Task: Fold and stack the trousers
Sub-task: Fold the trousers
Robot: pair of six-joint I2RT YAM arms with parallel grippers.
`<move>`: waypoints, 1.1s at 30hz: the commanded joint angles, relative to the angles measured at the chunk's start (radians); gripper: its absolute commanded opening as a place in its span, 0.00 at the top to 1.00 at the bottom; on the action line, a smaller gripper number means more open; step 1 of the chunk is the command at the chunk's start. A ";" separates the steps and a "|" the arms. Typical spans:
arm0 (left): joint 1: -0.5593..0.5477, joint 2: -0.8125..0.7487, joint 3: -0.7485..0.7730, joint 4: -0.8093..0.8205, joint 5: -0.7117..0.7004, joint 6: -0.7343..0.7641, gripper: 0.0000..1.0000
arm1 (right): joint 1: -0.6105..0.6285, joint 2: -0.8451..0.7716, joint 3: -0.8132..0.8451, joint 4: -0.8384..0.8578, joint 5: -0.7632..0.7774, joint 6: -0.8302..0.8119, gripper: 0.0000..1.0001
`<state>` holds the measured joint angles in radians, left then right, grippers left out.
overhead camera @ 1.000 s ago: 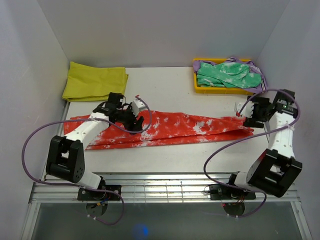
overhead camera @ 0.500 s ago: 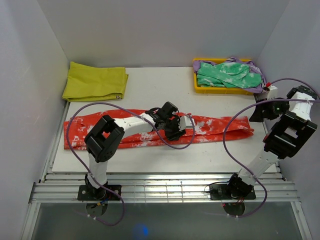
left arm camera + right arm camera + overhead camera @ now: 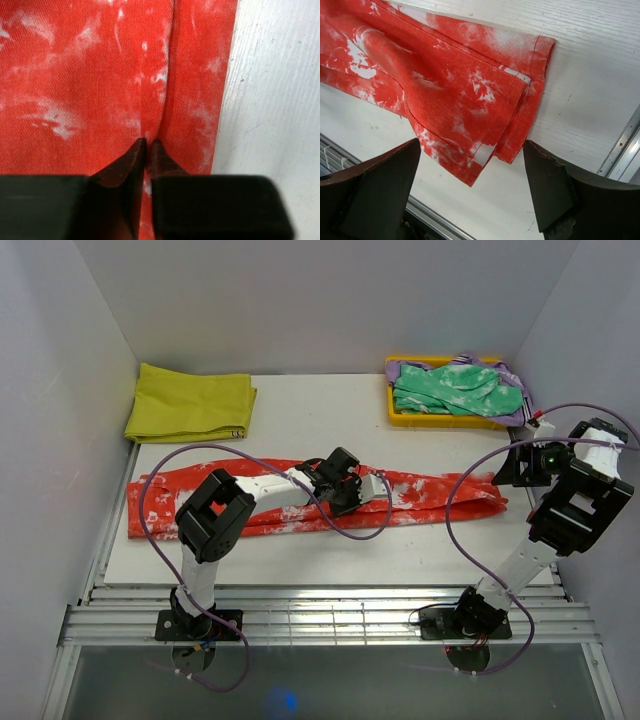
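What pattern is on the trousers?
The trousers are red-orange with white mottled blotches; clearest in left wrist view.

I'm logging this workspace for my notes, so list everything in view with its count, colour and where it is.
trousers: one pair, red-orange with white blotches, laid out lengthwise across the middle of the table
cloth: one, plain yellow, folded, far left corner
tray: one, yellow, far right corner
garment: one, green with white mottling, piled in the tray
purple fabric: amount unclear, showing at the tray's edges under the garment
table: one, white, under everything
cables: two, purple, one looping from each arm
left gripper: closed at mid-trousers, apparently pinching a crease
right gripper: open, above the trousers' right end
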<state>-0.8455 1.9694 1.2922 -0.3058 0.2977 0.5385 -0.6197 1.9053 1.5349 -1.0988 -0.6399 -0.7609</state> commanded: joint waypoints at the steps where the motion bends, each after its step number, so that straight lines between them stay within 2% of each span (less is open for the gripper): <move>1: -0.004 -0.050 0.025 -0.016 -0.005 0.005 0.84 | -0.006 0.020 0.022 0.004 -0.033 0.034 0.11; 3: -0.004 -0.053 0.025 -0.019 -0.006 0.003 1.00 | -0.006 0.020 0.030 0.004 -0.035 0.031 0.12; 9: -0.018 -0.159 0.030 -0.078 0.076 -0.012 1.00 | -0.006 0.023 0.068 -0.003 0.000 0.012 0.11; 13: -0.033 -0.182 -0.043 -0.148 0.152 0.009 1.00 | -0.006 0.040 0.099 -0.026 0.025 0.003 0.12; 16: -0.037 -0.169 -0.106 -0.135 0.184 0.014 1.00 | -0.006 0.046 0.110 -0.041 0.032 0.000 0.13; 19: -0.040 -0.101 -0.149 -0.119 0.182 -0.014 1.00 | -0.003 0.060 0.117 -0.079 0.026 -0.009 0.18; 26: -0.047 0.012 -0.159 -0.107 0.155 -0.064 1.00 | 0.014 0.097 0.091 -0.165 0.060 -0.051 0.41; 33: -0.049 0.028 -0.175 -0.104 0.138 -0.097 1.00 | 0.049 0.074 -0.045 -0.210 0.170 -0.118 0.42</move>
<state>-0.8761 1.8992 1.1774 -0.3576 0.4671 0.4644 -0.5896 1.9972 1.5482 -1.2461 -0.5266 -0.8345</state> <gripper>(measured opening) 0.011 0.576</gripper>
